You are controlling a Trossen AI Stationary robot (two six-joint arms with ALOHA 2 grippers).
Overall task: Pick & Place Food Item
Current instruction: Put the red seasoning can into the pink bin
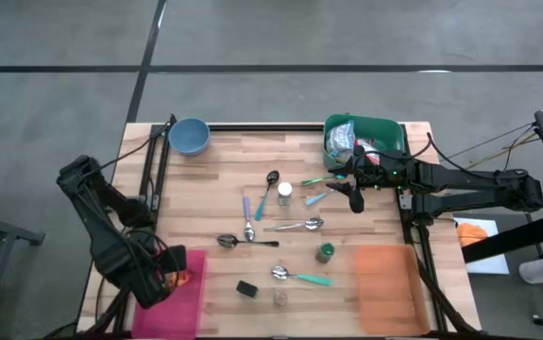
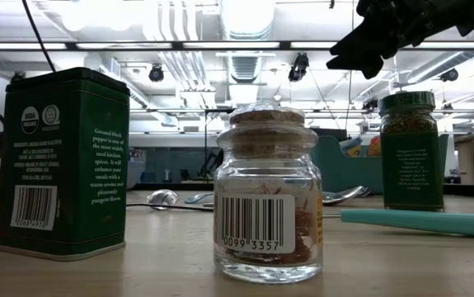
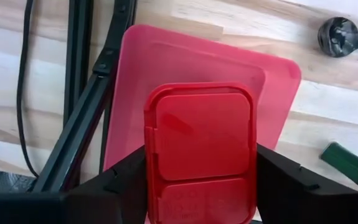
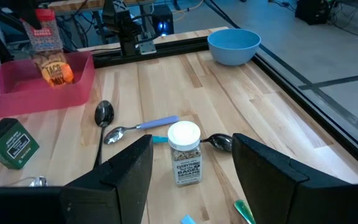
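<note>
We see the left gripper (image 3: 200,180) clamped on a spice jar (image 3: 200,152) with a red flip-top lid and an orange label reading "TACO", held just over the pink bin (image 3: 278,93). The right gripper (image 4: 191,171), fingers apart and holding nothing, hovers far across from that bin, to the right of a white-capped jar (image 4: 185,152) labelled "EVERYTHING".

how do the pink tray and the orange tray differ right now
The pink tray sits at the table's near left corner; the orange tray sits near right. The left claw hangs over the pink tray, shut on a red-lidded jar; nothing hangs over the orange tray. The orange tray looks bare. Both are flat rectangles on the wood.
</note>
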